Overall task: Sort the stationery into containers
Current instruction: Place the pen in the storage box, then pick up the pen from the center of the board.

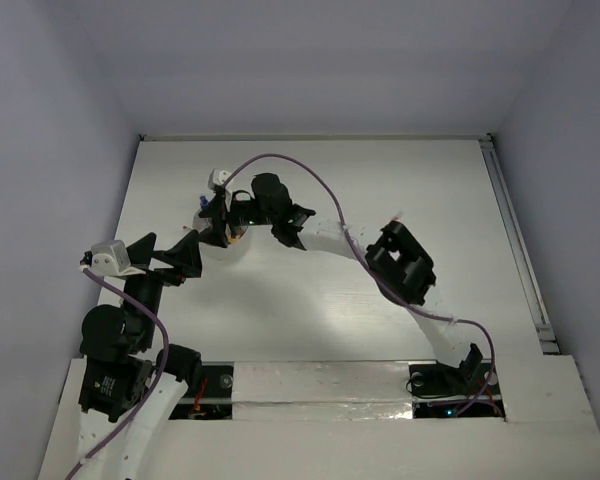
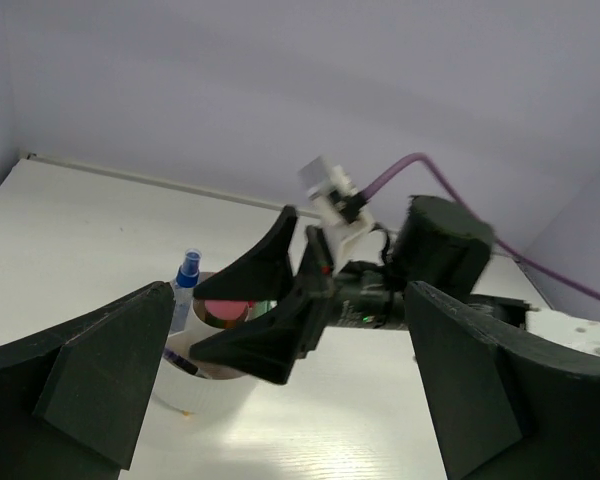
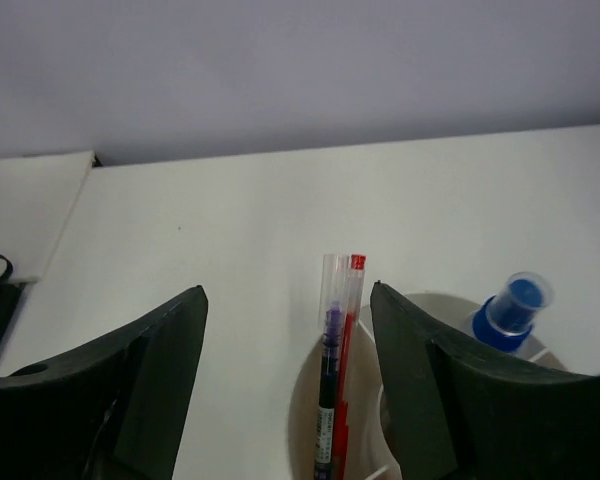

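The right pincer (image 3: 288, 298) is spread wide and grips nothing. A red pen (image 3: 350, 350) and a clear pen (image 3: 329, 345) stand between its fingers in the white cup (image 2: 212, 392), at the lower centre of the right wrist view, beside a blue-capped bottle (image 3: 508, 308). The left pincer (image 2: 290, 300) is fully spread and empty. Were the right pincer lifted at a slant, the pens could be snagged and the cup tipped onto the surface (image 1: 280, 310).

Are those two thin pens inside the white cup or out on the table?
Inside: the pens stand in the cup, tops above its rim, between the right gripper's open fingers.
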You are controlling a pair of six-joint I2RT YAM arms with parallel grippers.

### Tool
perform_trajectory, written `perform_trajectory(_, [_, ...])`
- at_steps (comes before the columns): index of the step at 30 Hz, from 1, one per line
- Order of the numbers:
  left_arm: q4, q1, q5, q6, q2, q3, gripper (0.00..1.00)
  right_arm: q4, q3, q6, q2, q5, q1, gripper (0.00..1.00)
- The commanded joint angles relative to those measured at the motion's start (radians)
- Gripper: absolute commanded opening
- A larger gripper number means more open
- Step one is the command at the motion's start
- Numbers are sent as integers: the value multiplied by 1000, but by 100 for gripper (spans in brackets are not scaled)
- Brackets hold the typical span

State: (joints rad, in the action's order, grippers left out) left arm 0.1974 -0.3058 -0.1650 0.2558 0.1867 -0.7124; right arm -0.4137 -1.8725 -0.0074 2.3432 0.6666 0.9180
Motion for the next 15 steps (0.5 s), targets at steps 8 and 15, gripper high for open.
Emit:
perform_trajectory(8, [-65, 5, 25, -4, -16, 8, 99, -125, 355, 92, -442, -456, -42, 23])
perform_trajectory(15, [-53, -16, 1, -4, -75, 5, 99, 312, 573, 404, -600, -801, -365, 0])
